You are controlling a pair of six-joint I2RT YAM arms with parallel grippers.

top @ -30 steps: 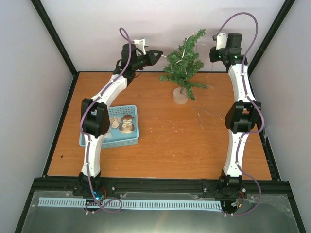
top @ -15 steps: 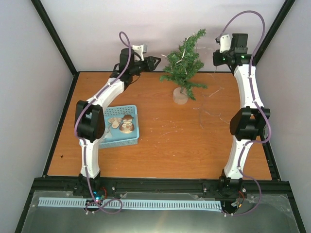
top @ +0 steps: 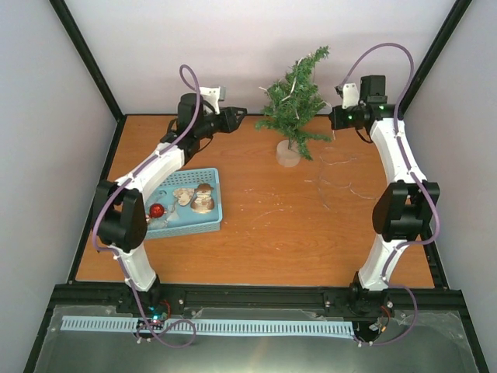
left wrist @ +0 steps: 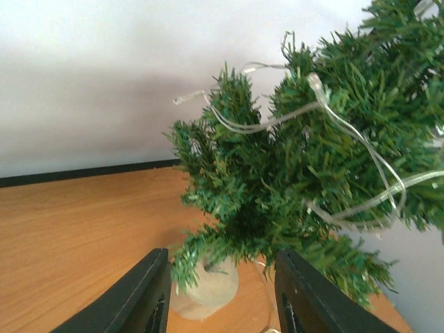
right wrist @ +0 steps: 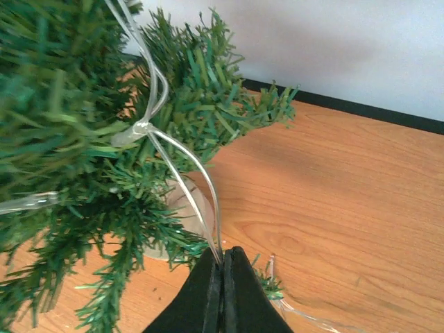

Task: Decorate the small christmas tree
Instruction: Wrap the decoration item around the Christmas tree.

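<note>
Tree: small christmas tree [top: 293,105] upright at the back middle of the table [top: 256,225], on its round pale base [top: 288,154], between my two grippers.

Light string: clear light string [left wrist: 326,104] looped over the upper and right-hand branches. A loose length lies on the wood to the right of the tree.

Right gripper: my right gripper [right wrist: 222,258] is pinched shut on the light string, which runs from the fingertips up into the foliage. It sits just beside the tree's right side, low among the branches.

Left gripper: my left gripper [left wrist: 220,257] is parted with nothing between the jaws. It points at the tree's left side, near but apart from the needles.

Basket: blue basket [top: 216,198] near the left arm, holding a red ball [top: 157,210] and some brownish ornaments, none picked up yet.

Step (my judgement): draping the lights, with the right side feeding string and the left side free.

Next move calls for: letting go of the held strand, then gripping again, pulling gently so the light tree does not tip on its small base. The left jaws could steady a branch or take the string on their side.

Risk: the string snagging on needles and dragging the tree.
</note>
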